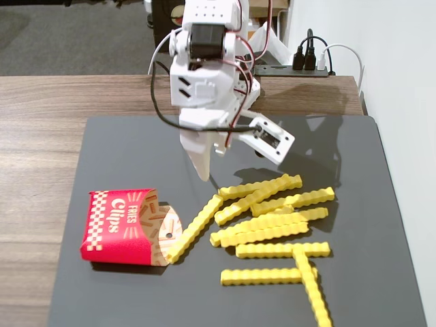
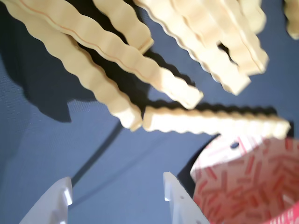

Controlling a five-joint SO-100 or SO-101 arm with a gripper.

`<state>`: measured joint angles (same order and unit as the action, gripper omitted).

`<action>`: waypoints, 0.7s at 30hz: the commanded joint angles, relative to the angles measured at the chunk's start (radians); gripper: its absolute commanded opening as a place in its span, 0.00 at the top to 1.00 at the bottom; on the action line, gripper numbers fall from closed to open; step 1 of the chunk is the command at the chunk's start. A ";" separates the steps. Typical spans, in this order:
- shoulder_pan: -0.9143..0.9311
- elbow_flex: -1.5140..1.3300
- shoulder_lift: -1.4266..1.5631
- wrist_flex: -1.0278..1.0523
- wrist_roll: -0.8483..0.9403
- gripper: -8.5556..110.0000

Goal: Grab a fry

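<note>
the fry nearest the claw lies flat on the dark mat that covers the wooden table, running diagonally in the fixed view, its lower end touching the open mouth of the red "fries clips" carton, which lies on its side at the left of the mat. in the wrist view the same fry shows as a pale wavy stick lying across the frame just above the carton's patterned inside. the rest of the yellow fries are scattered in a loose heap to the right in the fixed view, several touching or overlapping, with two lower ones forming a t shape near the mat's bottom edge.

the claw hangs above the mat, just beyond the upper end of that fry, and is spread wide apart with nothing between its fingers. in the wrist view the claw shows two white fingertips at the bottom edge, with bare mat between them and the fries lying further up. the white arm rises behind, with black and red cables looped around it.
</note>
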<state>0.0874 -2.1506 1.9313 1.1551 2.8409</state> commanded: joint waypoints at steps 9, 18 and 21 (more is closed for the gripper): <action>-0.074 0.089 -0.120 -0.032 0.109 0.72; -0.161 0.092 -0.173 -0.040 0.126 0.72; -0.173 0.087 -0.187 -0.046 0.129 0.72</action>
<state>-0.0721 -2.0985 1.7441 1.1229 2.9621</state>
